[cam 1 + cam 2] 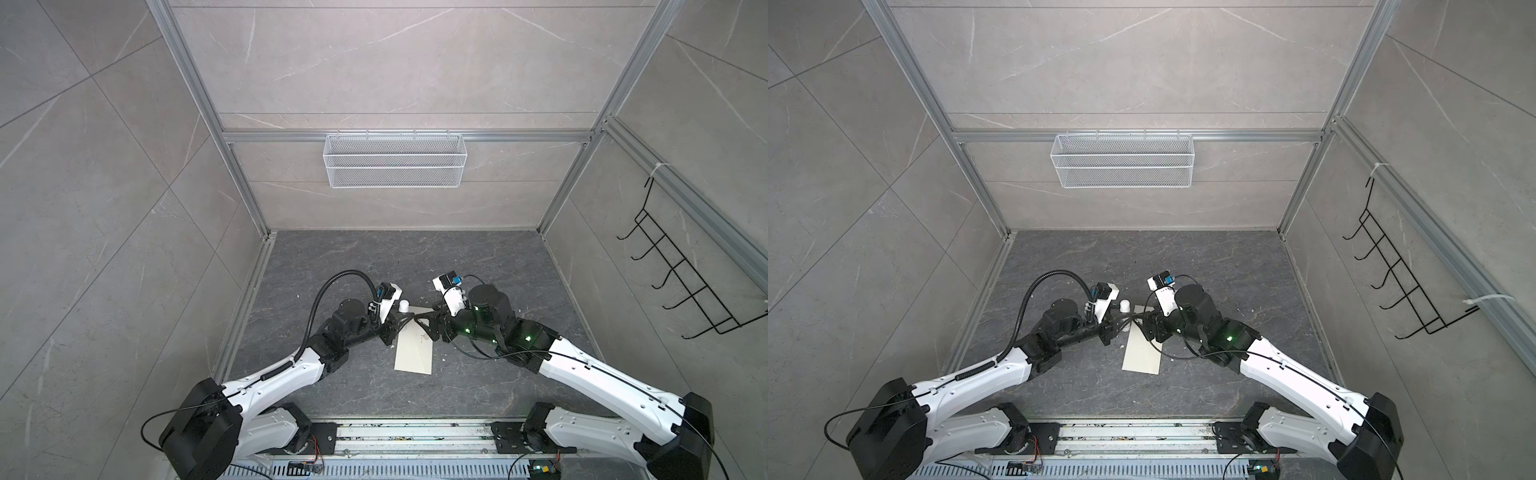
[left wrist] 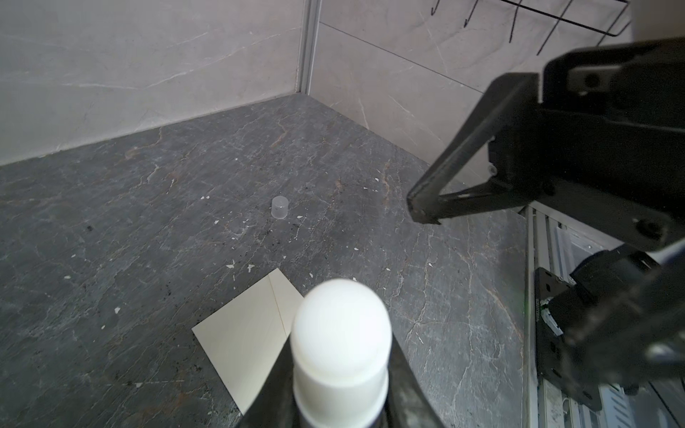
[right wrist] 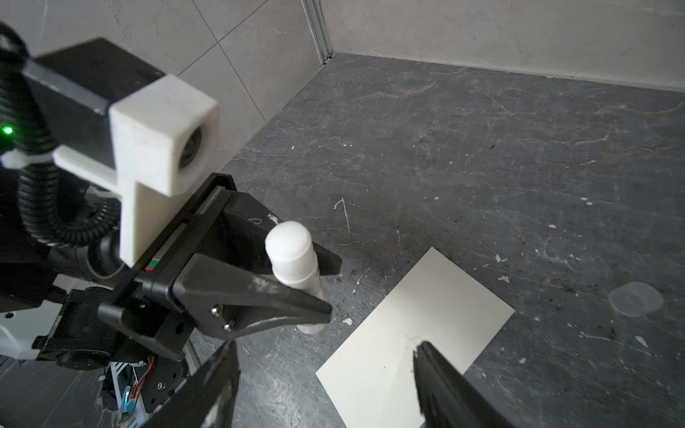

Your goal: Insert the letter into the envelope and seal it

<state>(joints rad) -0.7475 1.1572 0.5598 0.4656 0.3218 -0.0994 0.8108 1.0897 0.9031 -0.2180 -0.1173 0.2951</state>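
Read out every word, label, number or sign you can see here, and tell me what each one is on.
No text here can be read.
The envelope has a small dark mark on its face, too small to read.
The tube shows no label.

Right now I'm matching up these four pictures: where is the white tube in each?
In a top view: tube at centre, by the envelope's far end.
In a top view: tube at centre, same far end.
Left wrist: tube bottom centre, overlapping the envelope.
Right wrist: tube left of centre, in the left gripper.
Shared landmark: the envelope.
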